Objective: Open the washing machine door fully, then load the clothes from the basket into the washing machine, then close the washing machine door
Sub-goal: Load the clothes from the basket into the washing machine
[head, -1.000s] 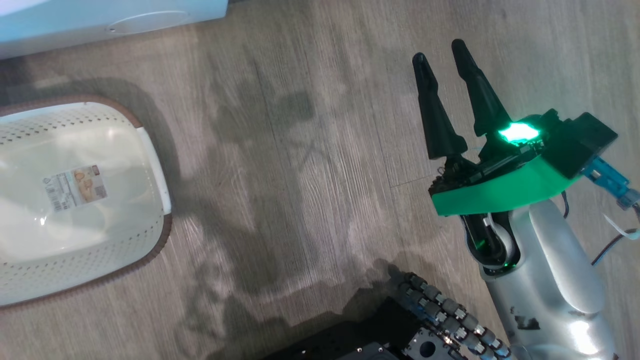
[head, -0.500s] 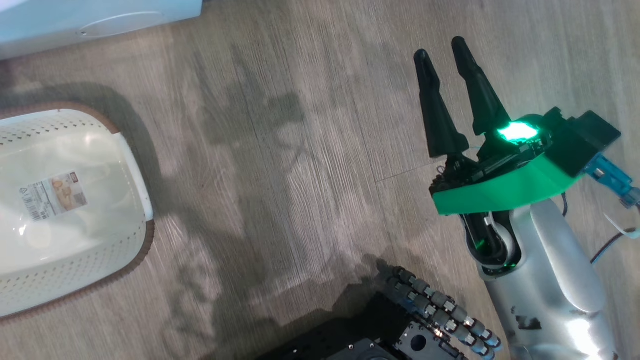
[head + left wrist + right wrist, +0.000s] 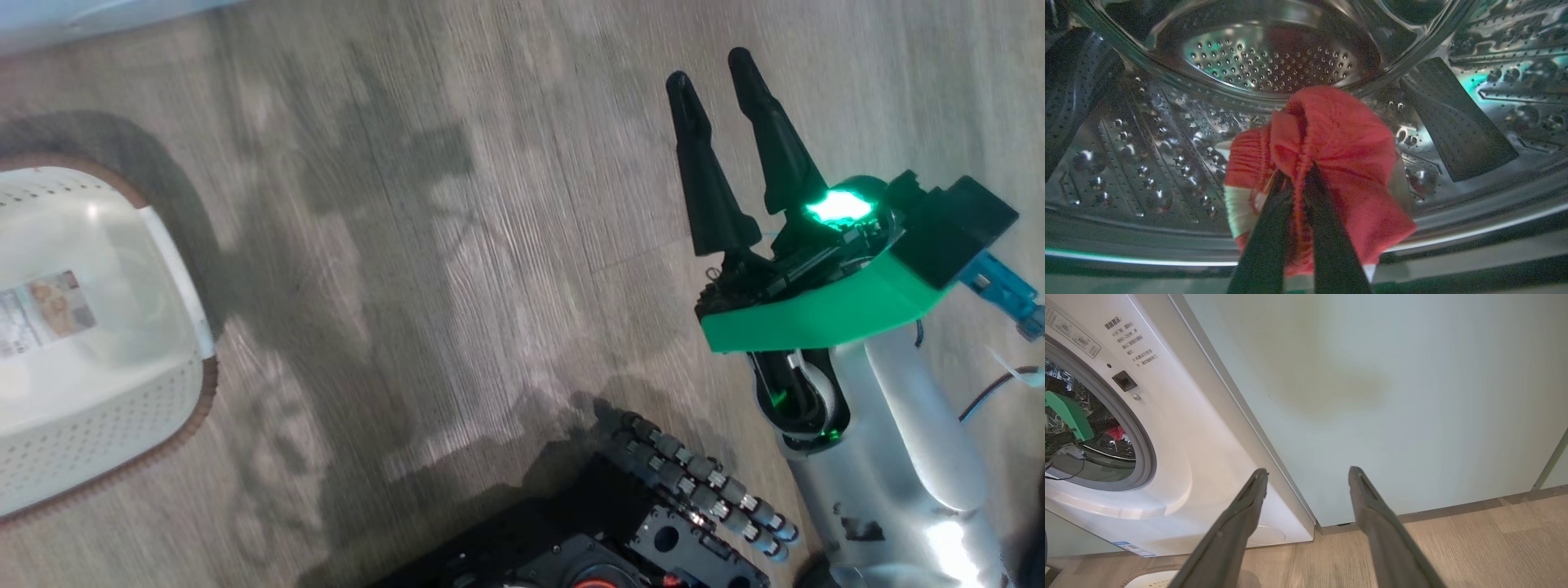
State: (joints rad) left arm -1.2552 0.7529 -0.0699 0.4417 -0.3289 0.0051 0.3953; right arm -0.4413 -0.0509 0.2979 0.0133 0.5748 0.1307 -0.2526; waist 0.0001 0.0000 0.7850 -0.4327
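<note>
One washing machine (image 3: 1180, 465), mouth open; basket (image 3: 98, 392) near it on wood floor (image 3: 490, 245); red clothes (image 3: 1339, 155) bundled low in steel drum (image 3: 1269, 61): soft, light, limp, best taken by bunched fold; left gripper (image 3: 1296, 173) pinching such fold; right gripper (image 3: 1307, 473) spread, holding nothing

Red clothes (image 3: 1331, 155) hung bunched from the left gripper's (image 3: 1296, 173) closed tips inside the washing machine's (image 3: 1208, 428) perforated steel drum (image 3: 1269, 61); the cream basket (image 3: 106, 392), labelled base showing, sat well left of the right gripper (image 3: 709, 65).
</note>
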